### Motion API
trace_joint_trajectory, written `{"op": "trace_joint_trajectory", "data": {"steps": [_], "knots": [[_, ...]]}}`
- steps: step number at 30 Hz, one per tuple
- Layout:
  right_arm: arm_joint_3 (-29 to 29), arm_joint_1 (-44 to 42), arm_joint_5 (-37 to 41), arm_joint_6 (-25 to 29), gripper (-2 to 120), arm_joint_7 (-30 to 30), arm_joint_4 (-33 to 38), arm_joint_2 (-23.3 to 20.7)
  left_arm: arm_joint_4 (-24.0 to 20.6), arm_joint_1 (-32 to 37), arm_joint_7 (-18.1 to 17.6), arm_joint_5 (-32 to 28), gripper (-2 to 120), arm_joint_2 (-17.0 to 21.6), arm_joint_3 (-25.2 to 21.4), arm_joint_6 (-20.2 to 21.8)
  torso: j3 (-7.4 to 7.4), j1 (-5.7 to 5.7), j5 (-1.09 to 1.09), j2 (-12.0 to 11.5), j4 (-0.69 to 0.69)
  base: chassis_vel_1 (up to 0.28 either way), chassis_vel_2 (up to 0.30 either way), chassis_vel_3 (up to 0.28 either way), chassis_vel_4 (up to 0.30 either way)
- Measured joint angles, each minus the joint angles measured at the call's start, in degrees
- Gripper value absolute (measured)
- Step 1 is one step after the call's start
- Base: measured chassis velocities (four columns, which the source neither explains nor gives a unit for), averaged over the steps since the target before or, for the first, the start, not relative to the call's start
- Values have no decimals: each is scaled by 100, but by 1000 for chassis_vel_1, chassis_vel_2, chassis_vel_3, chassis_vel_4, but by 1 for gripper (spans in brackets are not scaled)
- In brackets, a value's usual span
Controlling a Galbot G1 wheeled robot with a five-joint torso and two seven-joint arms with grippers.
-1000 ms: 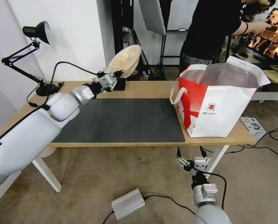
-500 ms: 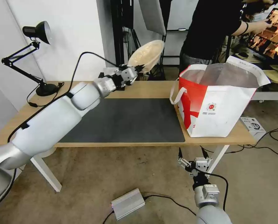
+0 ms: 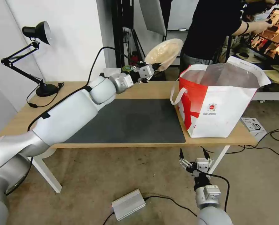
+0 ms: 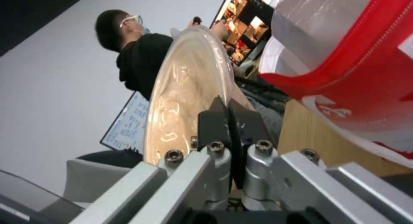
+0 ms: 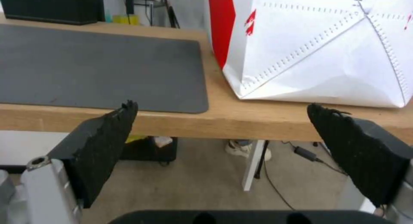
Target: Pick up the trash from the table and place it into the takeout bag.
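My left gripper (image 3: pixel 156 66) is shut on the rim of a clear plastic bowl (image 3: pixel 164 52), held tilted high above the table's (image 3: pixel 152 90) back edge, just left of the takeout bag (image 3: pixel 222 103). In the left wrist view the black fingers (image 4: pixel 215 119) pinch the bowl's (image 4: pixel 180 98) edge, with the bag's red side and foil lining (image 4: pixel 344 49) close by. The white-and-red bag stands open on the right end of the table. My right gripper (image 3: pixel 192 155) hangs open below the table's front edge; its view shows the table edge (image 5: pixel 241 119) and the bag's (image 5: pixel 327 49) white side.
A dark grey mat (image 3: pixel 127 120) covers the table's middle. A black desk lamp (image 3: pixel 36 34) stands at the back left. A silver box (image 3: pixel 128 204) and cables lie on the floor. A person stands behind the bag at a monitor.
My left arm has swung the bowl rightward along the table's back edge, from above the mat's far-left-centre to just beside the bag's left rim. The right arm has stayed put.
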Motion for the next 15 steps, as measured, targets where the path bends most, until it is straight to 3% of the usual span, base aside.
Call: {"op": "trace_joint_trajectory", "data": {"steps": [15], "knots": [[-10, -17, -27, 0, 100, 2, 3, 69, 401, -434, 19, 33, 0, -508, 259, -15, 0, 0, 0, 0, 0, 0, 0, 0, 0]]}}
